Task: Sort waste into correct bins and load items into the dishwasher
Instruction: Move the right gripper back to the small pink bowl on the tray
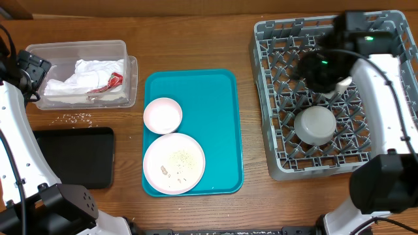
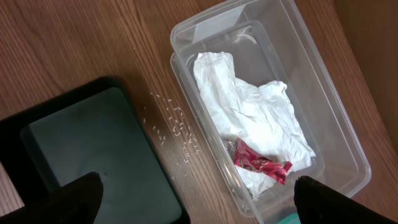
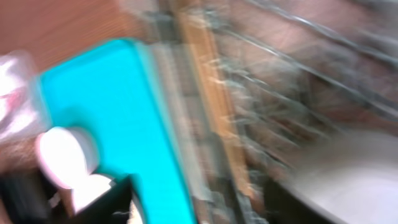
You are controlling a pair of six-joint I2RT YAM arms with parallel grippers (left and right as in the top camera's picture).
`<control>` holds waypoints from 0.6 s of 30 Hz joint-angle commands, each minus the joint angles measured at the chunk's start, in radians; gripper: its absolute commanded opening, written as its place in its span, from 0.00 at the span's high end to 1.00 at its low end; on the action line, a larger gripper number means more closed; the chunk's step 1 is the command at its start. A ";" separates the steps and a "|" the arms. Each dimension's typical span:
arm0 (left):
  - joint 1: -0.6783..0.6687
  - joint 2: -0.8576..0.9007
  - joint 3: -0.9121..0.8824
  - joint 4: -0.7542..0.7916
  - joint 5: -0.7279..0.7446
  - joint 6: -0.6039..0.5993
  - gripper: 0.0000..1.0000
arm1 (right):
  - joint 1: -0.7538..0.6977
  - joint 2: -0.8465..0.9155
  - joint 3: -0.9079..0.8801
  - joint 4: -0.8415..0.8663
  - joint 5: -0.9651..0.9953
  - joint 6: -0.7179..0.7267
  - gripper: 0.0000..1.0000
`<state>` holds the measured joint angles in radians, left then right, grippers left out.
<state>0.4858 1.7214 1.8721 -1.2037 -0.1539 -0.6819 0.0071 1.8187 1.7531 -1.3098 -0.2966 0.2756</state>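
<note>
My left fingers (image 2: 81, 199) stand spread wide, empty, over the clear tub (image 2: 336, 124) of napkins (image 2: 249, 112); the right gripper (image 1: 323, 68) I cannot tell, through blur. It hangs above the dish rack (image 1: 274, 150), white bowl (image 1: 315, 124) seated inside; I'd rise clear of the pegs before reaching for the pink bowl (image 1: 162, 114).

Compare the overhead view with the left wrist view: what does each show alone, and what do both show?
Only overhead: the pink plate and small pink bowl on the teal tray, and the grey dish rack with the white bowl inside. Only left wrist: the fingertips of the left gripper, spread wide at the bottom edge. Both: the clear tub holding crumpled napkins and a red scrap, the black tray beside it, and rice crumbs on the table between them.
</note>
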 commanded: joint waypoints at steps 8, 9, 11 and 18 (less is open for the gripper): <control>-0.002 0.008 0.000 0.000 -0.010 -0.014 0.00 | 0.439 0.026 0.027 0.449 0.086 0.142 0.09; -0.002 0.008 0.000 0.000 -0.010 -0.014 0.00 | 0.472 0.037 0.027 0.472 0.137 0.149 0.09; -0.002 0.008 0.000 0.000 -0.010 -0.014 0.00 | 0.533 0.074 0.027 0.514 0.222 0.149 0.09; -0.002 0.008 0.000 0.000 -0.010 -0.014 0.00 | 0.669 0.246 0.027 0.610 0.301 0.241 0.17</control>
<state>0.4858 1.7218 1.8721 -1.2041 -0.1539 -0.6819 0.6514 1.9991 1.7645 -0.7139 -0.0727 0.4492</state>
